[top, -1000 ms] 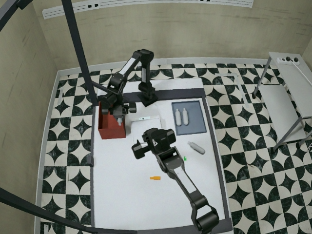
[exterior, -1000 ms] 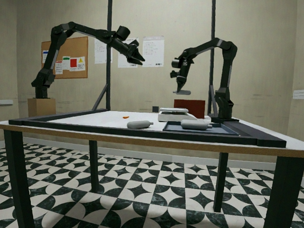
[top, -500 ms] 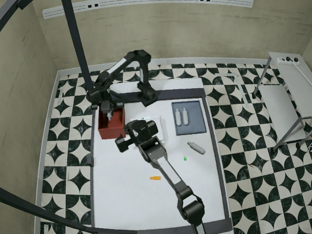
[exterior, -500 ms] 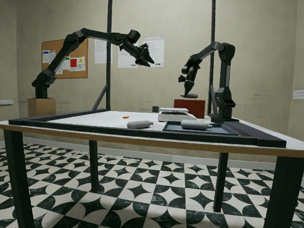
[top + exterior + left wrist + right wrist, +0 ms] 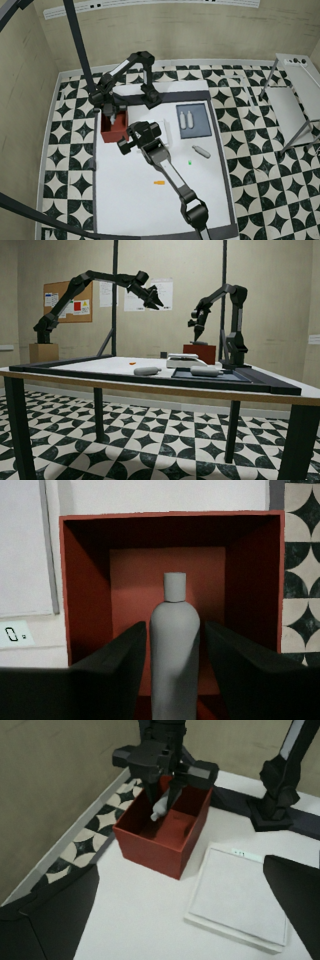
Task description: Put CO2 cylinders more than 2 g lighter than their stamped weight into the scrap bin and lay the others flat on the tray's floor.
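The left gripper (image 5: 111,115) (image 5: 195,340) (image 5: 175,628) (image 5: 160,806) is slightly open, a CO2 cylinder (image 5: 112,119) (image 5: 200,342) (image 5: 175,655) (image 5: 160,807) between its fingers (narrow gaps either side), above the scrap bin (image 5: 116,136) (image 5: 199,354) (image 5: 172,514) (image 5: 150,852); the right gripper (image 5: 138,136) (image 5: 160,307) (image 5: 181,867) is wide open.
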Controlling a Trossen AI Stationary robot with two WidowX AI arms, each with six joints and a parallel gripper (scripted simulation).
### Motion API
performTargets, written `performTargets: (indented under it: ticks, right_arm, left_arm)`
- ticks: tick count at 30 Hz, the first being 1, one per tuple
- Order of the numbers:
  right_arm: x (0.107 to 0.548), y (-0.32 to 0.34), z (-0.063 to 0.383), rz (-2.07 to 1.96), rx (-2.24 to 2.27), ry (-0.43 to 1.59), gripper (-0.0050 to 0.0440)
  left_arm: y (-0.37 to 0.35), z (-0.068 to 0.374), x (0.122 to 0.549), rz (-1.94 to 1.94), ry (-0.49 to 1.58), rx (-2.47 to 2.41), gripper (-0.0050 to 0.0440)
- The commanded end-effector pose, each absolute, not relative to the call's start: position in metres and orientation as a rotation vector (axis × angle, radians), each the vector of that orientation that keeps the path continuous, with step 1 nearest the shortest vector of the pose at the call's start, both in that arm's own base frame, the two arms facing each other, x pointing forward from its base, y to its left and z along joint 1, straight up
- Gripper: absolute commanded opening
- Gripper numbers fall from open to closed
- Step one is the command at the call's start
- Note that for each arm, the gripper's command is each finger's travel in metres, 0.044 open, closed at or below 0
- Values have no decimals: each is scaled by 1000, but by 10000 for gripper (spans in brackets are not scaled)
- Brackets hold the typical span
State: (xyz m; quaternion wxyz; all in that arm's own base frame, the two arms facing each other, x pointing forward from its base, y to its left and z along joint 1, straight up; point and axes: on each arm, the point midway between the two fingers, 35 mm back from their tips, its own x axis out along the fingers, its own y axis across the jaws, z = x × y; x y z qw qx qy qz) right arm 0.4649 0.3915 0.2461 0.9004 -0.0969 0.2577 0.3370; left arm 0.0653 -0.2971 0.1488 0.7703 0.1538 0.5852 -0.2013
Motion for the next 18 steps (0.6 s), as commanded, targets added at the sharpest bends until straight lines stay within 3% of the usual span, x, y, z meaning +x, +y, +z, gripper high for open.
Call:
performTargets:
  ticks: [1,2,12,18]
  right_arm:
    - [462,390,267,699,-187,497,440]
    - [462,390,267,699,-187,497,440]
    - [462,390,267,699,-187,497,440]
    - [461,388,271,698,-184,492,440]
  left_arm:
    - [-299,156,65,-452,1258,309,192]
    - [-299,156,65,-452,1258,309,192]
    - [-292,212,52,-459,1252,296,432]
    - [-288,212,55,-447,1258,302,440]
